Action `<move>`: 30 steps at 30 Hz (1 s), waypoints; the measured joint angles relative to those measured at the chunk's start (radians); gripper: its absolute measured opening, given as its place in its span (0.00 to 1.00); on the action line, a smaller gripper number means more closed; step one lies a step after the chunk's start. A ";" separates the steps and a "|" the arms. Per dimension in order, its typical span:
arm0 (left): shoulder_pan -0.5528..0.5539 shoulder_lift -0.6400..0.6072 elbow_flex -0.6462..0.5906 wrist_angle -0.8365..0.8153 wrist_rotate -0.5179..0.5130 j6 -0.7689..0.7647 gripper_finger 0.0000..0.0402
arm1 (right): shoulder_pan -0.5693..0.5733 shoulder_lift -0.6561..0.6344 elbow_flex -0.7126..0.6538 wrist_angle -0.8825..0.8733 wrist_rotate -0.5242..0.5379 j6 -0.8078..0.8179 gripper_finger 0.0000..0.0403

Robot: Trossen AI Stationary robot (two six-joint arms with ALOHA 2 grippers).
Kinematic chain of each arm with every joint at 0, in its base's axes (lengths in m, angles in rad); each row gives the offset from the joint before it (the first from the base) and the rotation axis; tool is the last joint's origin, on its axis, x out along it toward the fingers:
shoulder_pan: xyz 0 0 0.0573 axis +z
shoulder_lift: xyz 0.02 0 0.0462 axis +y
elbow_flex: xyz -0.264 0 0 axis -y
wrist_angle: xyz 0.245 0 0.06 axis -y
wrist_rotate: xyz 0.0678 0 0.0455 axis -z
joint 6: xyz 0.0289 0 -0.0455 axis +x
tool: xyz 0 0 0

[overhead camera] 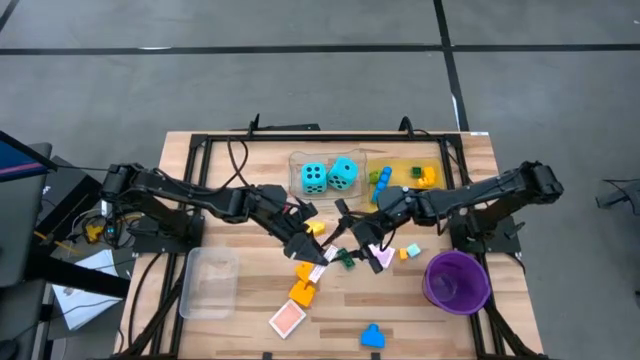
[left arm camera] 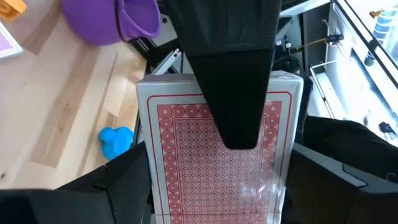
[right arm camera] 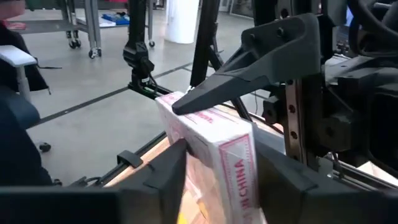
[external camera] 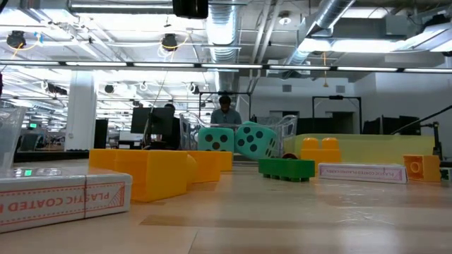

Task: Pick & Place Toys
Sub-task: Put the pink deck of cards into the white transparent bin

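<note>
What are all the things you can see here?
dice: two, turquoise with black dots, in the far clear tray
clear trays: two, one far, one near left
yellow tray: one, far right, holding blue, green and yellow bricks
purple bowl: one, near right
orange bricks: two, mid table
green brick: one, mid table
blue brick: one, near edge
card pack: one, red-patterned, in the left tool
pink pack: one, flat, near edge
table: one, wooden
person: one, far back in the room
left tool: dark, shut on the card pack, mid table
right tool: dark, mid table, at the same pack
</note>
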 joint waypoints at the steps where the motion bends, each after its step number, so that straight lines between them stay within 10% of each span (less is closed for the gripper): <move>1: 0.000 0.000 0.000 0.001 0.012 -0.001 0.76 | -0.002 0.000 0.003 -0.006 -0.004 -0.001 0.35; 6: 0.001 0.001 0.000 0.001 0.043 0.008 0.78 | -0.009 -0.003 0.005 -0.016 -0.040 -0.007 0.15; 22: 0.040 0.000 0.000 -0.122 0.082 0.338 0.84 | -0.022 -0.014 0.002 -0.333 -0.132 0.414 0.15; 30: 0.021 0.000 0.000 -0.155 -0.129 0.339 0.77 | -0.027 -0.014 0.002 -0.388 -0.076 0.518 0.16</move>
